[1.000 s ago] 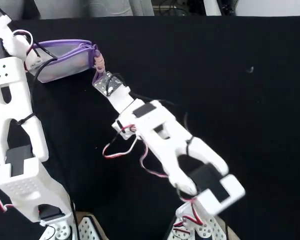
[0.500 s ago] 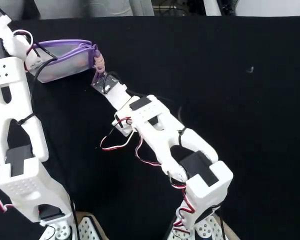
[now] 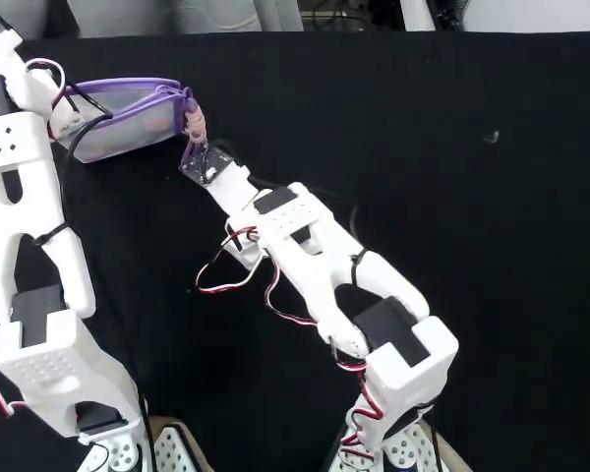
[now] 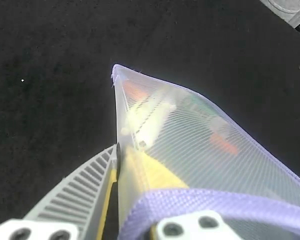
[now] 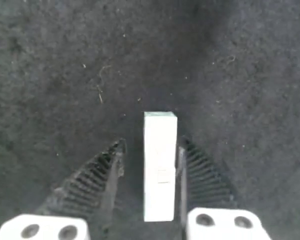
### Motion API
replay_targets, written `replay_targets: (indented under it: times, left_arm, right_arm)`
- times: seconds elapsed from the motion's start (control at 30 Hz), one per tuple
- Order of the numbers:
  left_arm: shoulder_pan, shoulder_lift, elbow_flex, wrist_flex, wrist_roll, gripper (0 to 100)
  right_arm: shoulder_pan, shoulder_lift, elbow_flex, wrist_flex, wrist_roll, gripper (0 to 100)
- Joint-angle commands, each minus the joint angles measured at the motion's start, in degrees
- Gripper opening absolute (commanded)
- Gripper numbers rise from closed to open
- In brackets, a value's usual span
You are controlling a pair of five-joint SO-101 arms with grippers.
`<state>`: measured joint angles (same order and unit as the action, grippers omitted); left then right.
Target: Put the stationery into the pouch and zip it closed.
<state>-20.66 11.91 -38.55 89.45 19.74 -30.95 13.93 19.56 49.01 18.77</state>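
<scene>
Over the last 1 s the right arm (image 3: 315, 256) has folded its elbow inward, nudging the right gripper (image 3: 202, 162) toward the pouch (image 3: 128, 123), which the left gripper (image 4: 121, 155) clamps by 1 wall at the table's (image 3: 452, 197) far left. Step in hand, as judged, is collecting the white eraser (image 5: 160, 165): the right jaws straddle it partly open, 1 touching, 1 clear. Next move: close, lift, then carry it to the pouch mouth.

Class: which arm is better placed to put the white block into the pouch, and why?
Right. The white block sits inside the open right gripper, and in the high view that arm reaches to the end of the pouch. The left gripper is clamped on the pouch, probably steadying it.
</scene>
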Motion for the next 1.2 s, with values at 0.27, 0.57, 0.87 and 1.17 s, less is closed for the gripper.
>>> replay_targets:
  times: [0.27, 0.57, 0.87, 1.17]
  left_arm:
    - [0.7, -1.1, -0.5, -1.1, -0.4, 3]
    - [0.7, -1.1, -0.5, -1.1, -0.4, 3]
    - [0.7, -1.1, -0.7, -1.1, -0.4, 3]
    - [5.8, -1.7, -2.2, -0.9, -0.3, 3]
  right_arm:
    - [2.4, 1.6, -3.6, 0.1, 0.4, 15.8]
    - [2.7, 8.5, -13.9, 8.2, 0.1, 13.9]
    - [6.2, 4.1, -14.4, 8.7, 0.0, 1.7]
    - [14.2, -11.9, -14.3, 8.3, -5.0, 1.1]
